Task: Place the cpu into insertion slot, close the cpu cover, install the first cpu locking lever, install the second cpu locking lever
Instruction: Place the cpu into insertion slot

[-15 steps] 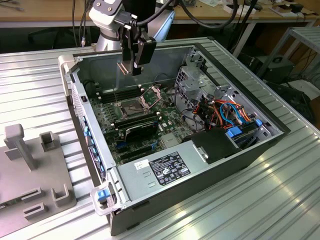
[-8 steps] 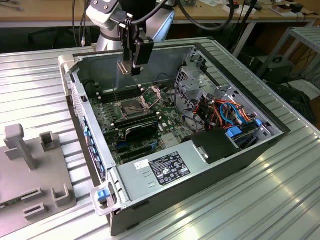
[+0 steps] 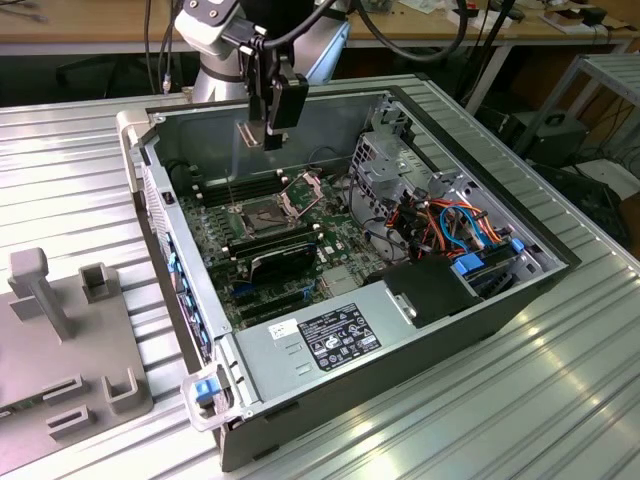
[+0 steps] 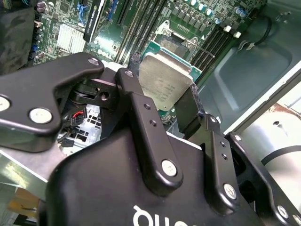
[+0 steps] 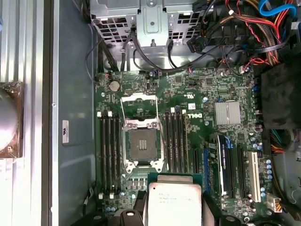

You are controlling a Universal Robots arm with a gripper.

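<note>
Between the pincer's (image 4: 163, 96) two black fingers (image 4: 134, 94) sits the cpu (image 4: 162, 77). It is clamped by opposite edges with its silvery top showing, and held in the air over the green board. Just past it lies the slot (image 5: 142, 147), bare, with its pinned centre uncovered. The cpu is clear of the slot and does not touch it. On the slot's far side from the cpu, the cover (image 5: 139, 123) stands swung open on its hinge. Long black memory slots (image 5: 175, 136) run along both flanks of the slot. Farther from the slot are a small ribbed heatsink (image 5: 227, 113) and, beyond the cover, a grey metal drive cage (image 5: 150, 19) with cables. Around all this is the open case (image 3: 330, 120), lying on a ribbed metal bench (image 3: 560, 380).
</note>
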